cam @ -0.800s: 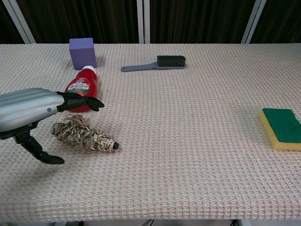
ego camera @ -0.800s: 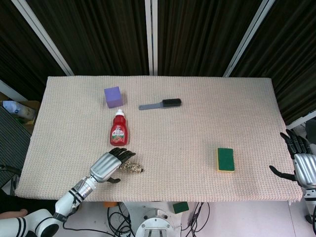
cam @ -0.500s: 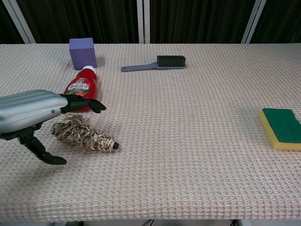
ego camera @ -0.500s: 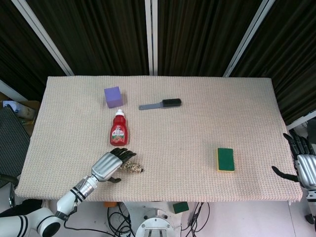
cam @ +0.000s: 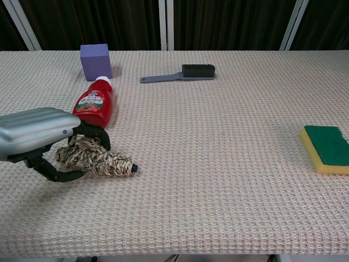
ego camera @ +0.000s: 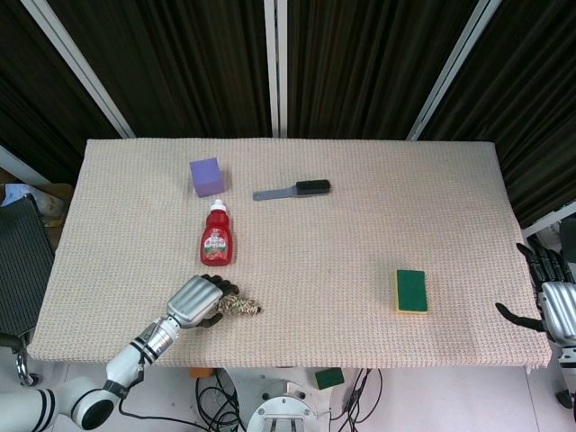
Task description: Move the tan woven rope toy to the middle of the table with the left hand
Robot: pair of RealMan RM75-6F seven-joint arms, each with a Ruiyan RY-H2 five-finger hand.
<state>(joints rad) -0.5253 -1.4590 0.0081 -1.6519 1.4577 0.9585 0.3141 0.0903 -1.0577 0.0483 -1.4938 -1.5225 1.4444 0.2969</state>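
Observation:
The tan woven rope toy [cam: 103, 161] [ego camera: 239, 307] lies on the table near the front left, its narrow end pointing right. My left hand [cam: 41, 136] [ego camera: 193, 301] covers the toy's thick left end, fingers curled down over it and thumb under its near side, gripping it on the cloth. My right hand [ego camera: 549, 292] hangs past the table's right edge with fingers apart and nothing in it; the chest view does not show it.
A red sauce bottle [cam: 94, 102] lies just behind the toy. A purple cube [cam: 95, 61] and a grey brush [cam: 180, 73] sit further back. A green and yellow sponge [cam: 329, 148] is at the right. The beige woven table cloth [cam: 218, 164] spreads between them.
My left hand's fingers, stretched out above the toy before, have curled down and closed around its thick end. The toy stays in place. The right hand has barely moved.

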